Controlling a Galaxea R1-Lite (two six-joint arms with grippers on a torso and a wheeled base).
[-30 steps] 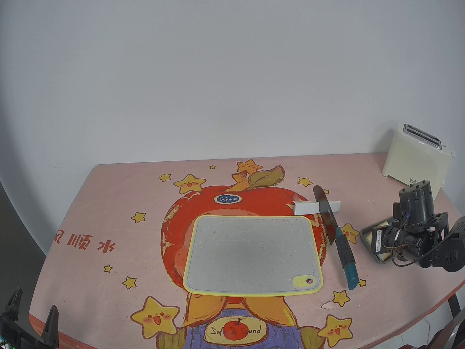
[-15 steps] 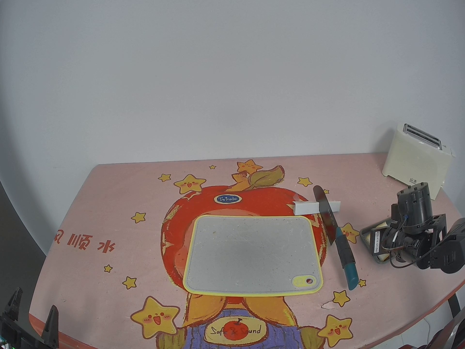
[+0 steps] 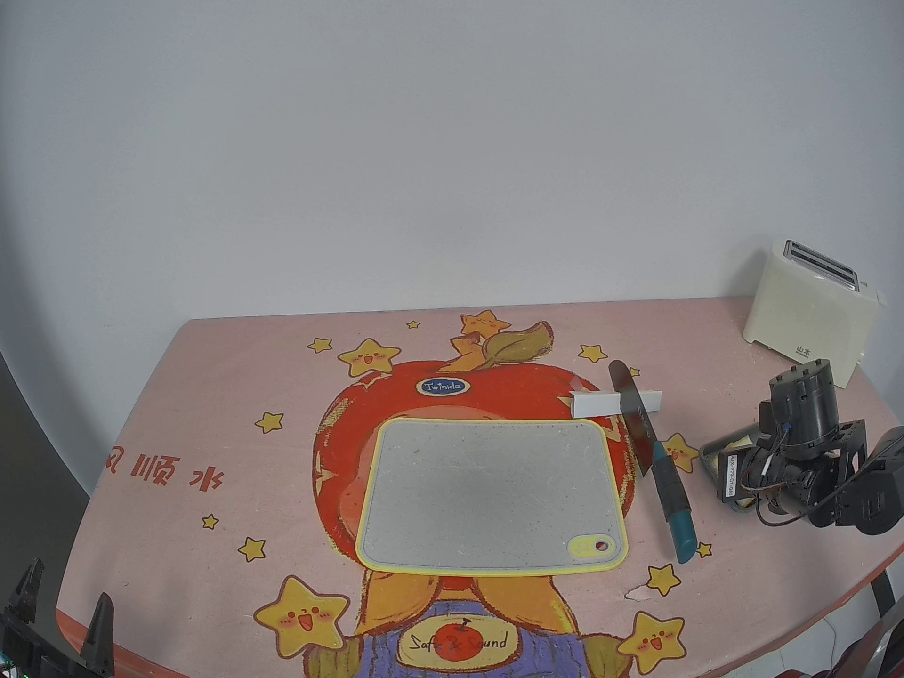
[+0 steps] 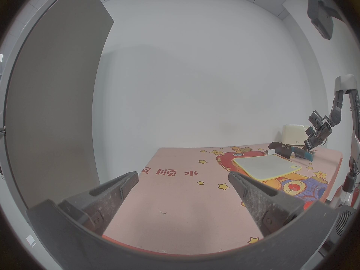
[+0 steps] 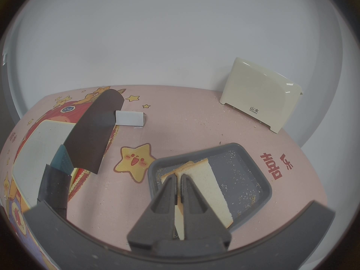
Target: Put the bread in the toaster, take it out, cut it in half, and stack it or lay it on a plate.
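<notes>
Our right gripper [image 5: 179,177] clamps the pale square bread slice [image 5: 206,184] in the grey plastic tray [image 5: 242,169] — the cream plastic toaster [image 5: 262,94], cutting and plating all lie ahead of us.

Bright, even light casts soft shadows (wrist views bend and darken at edges).

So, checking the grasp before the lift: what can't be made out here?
Right wrist view: the right gripper covers the bread's near edge; slice count unclear.
Head view: that gripper hides most of the tray.
Toaster: slot insides hidden by the angle.
</notes>
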